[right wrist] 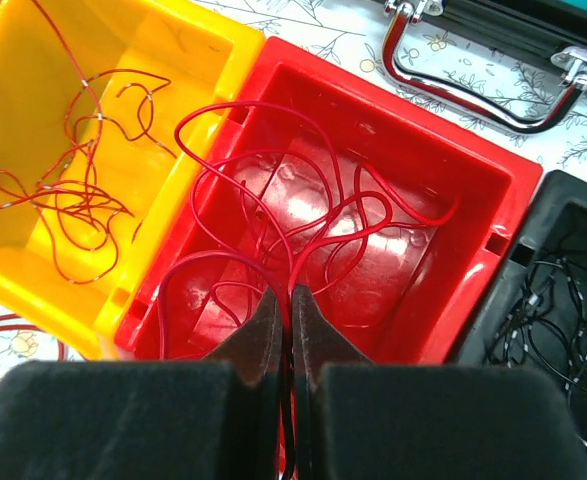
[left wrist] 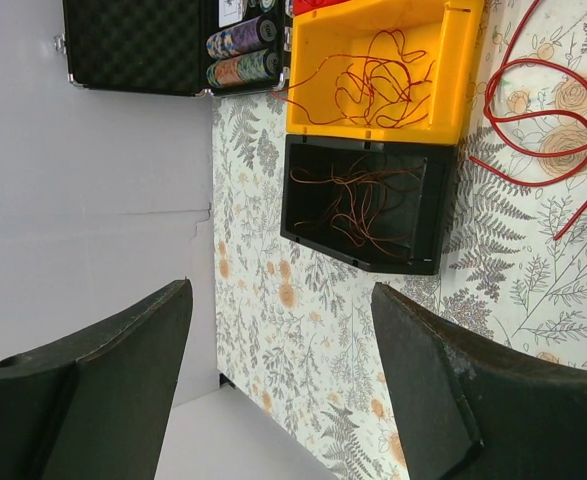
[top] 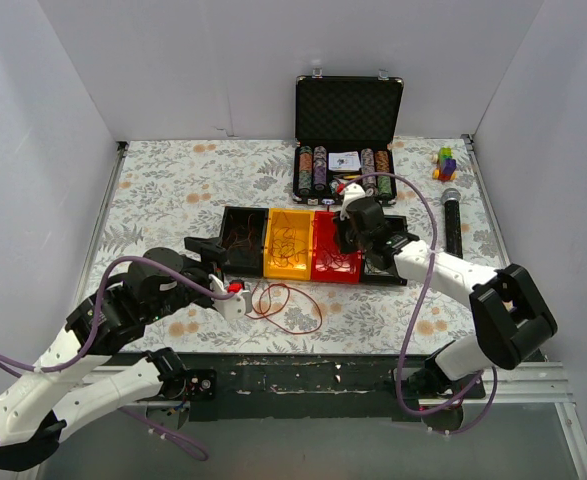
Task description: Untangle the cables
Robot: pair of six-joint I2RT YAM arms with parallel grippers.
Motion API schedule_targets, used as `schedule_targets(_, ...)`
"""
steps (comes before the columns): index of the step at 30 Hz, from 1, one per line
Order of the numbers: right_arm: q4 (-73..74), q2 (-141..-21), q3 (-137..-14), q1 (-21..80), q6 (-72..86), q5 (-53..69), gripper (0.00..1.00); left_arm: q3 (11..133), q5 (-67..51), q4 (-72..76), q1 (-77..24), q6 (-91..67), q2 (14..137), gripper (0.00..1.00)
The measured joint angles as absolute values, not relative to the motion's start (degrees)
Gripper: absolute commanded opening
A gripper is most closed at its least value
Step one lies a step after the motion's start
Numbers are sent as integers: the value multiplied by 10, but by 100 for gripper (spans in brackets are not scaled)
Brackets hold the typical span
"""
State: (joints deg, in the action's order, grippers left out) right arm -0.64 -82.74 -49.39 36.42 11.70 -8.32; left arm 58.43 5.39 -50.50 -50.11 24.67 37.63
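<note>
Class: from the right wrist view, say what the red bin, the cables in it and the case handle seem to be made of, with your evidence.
The red bin is likely moulded plastic with a glossy finish: its floor reflects light and its corners are rounded. The red cables are probably thin plastic-coated wire, since they hold springy loops. The case handle looks like chromed metal, mirror-bright.

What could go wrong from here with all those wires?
The right gripper is shut among looped red wires in the red bin; lifting might drag several out together. The loose red cable on the table lies beside the open left gripper, which could snag it.
</note>
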Motion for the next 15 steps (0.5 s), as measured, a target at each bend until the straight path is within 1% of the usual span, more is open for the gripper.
schedule_targets(6,-26,-872,-493,364,127,-84,1,584,54,-505,-500,246,373,72)
schedule_targets(14,-46,-904,-489,367,133,-90,1,584,54,-505,-500,246,373,72)
schedule_targets(15,-46,-906,-489,368,133,-93,3,584,54,-505,-500,247,373,72)
